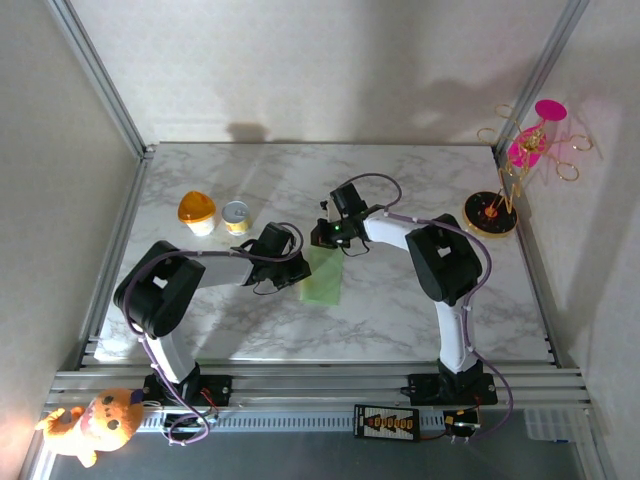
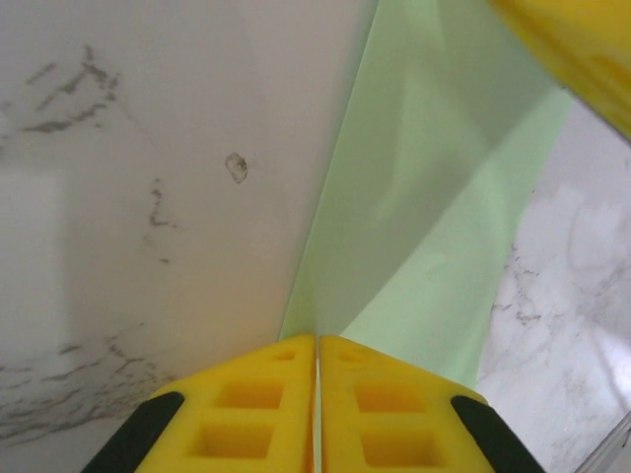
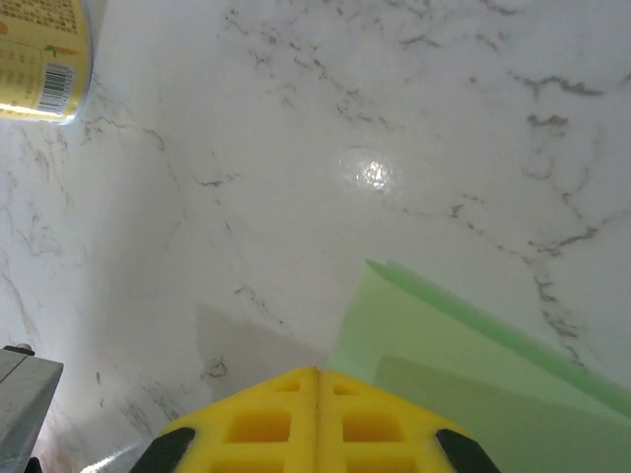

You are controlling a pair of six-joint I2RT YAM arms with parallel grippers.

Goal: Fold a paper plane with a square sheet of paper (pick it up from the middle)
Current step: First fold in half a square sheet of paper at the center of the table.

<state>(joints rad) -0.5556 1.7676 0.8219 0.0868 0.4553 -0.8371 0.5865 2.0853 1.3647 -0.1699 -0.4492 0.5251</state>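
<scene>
Folded green paper is lying mid-table. Left tool is pinching its 9 o'clock edge. Right tool is clenched tight, fingers together, at the paper's 12 o'clock end.

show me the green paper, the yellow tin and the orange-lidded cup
green paper (image 1: 324,280), top external view, on the middle of its visible part
yellow tin (image 1: 236,212), top external view, on its silver top
orange-lidded cup (image 1: 197,206), top external view, on the orange lid
</scene>
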